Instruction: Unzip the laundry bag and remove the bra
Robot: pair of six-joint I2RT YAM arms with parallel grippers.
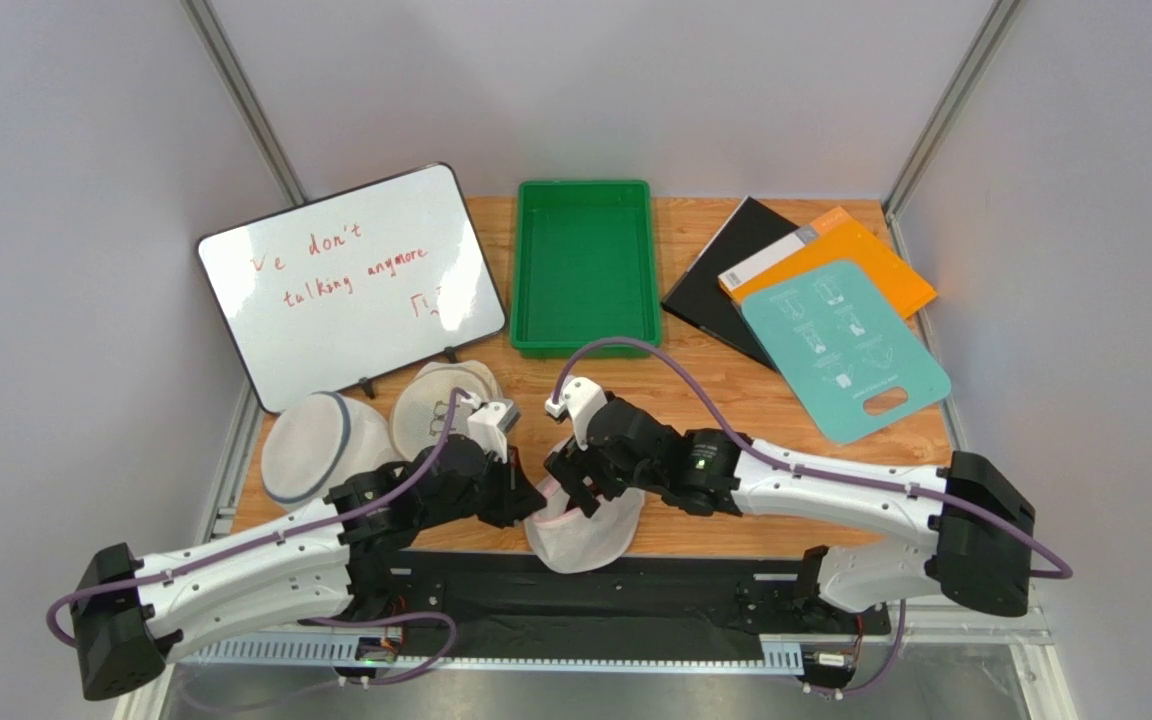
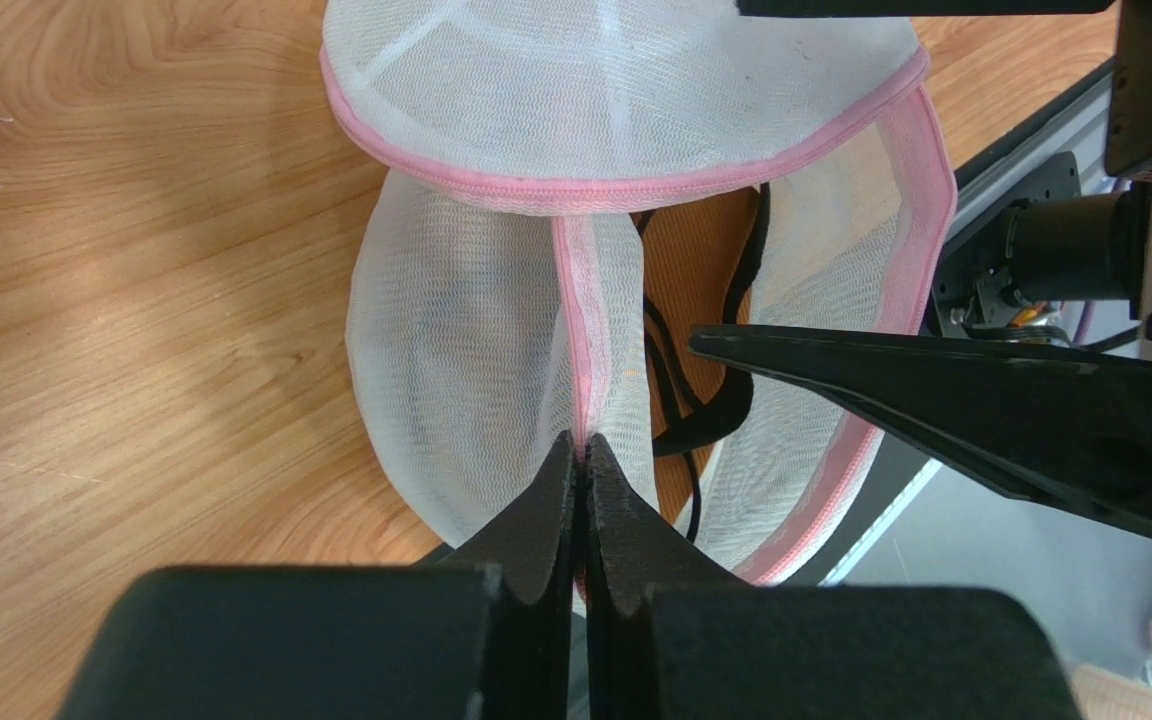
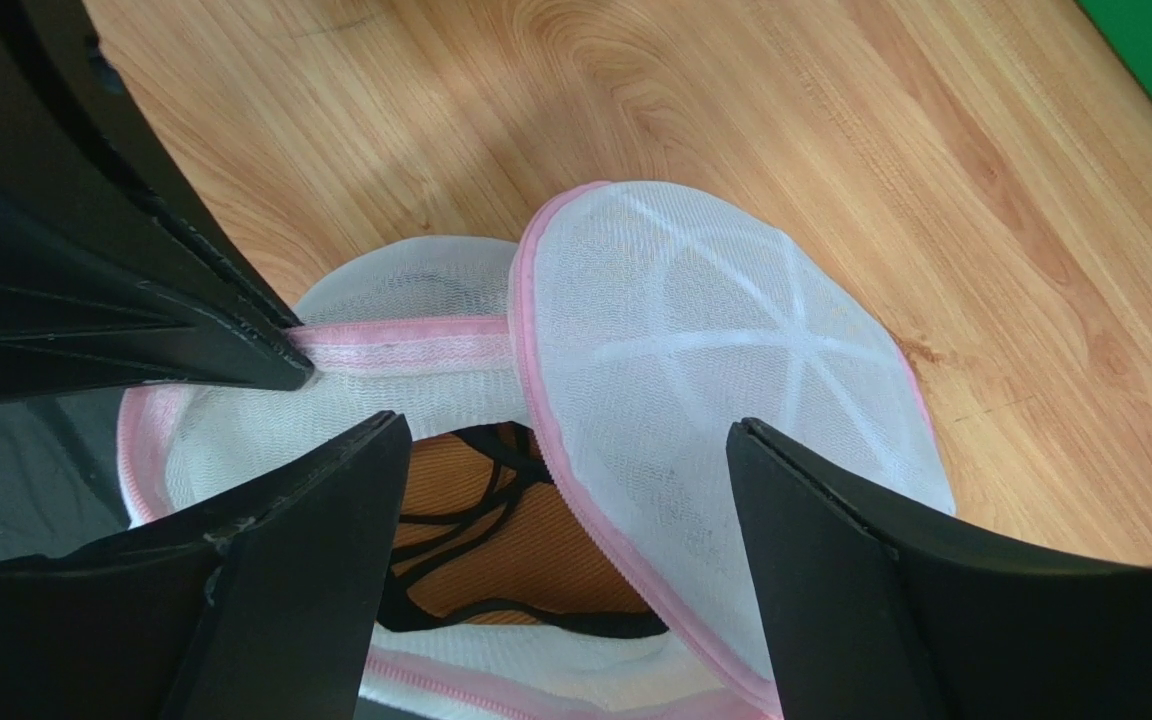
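L gripper [image 2: 585, 450]: jaws pinched shut on a pink rib of the laundry bag [image 2: 477, 345], at desk [image 1: 717, 405] near edge. Bag looks unzipped, flap open, w/ bra [image 3: 537, 555] inside. R gripper [image 3: 564, 435]: jaws wide open, empty, above it. Removal left.

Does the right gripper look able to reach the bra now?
Probably yes: the laundry bag is open, the left gripper holds its pink rib, and the bra lies exposed under the open right gripper.

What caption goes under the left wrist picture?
Left hand pinching the open laundry bag, brown bra peeking out.
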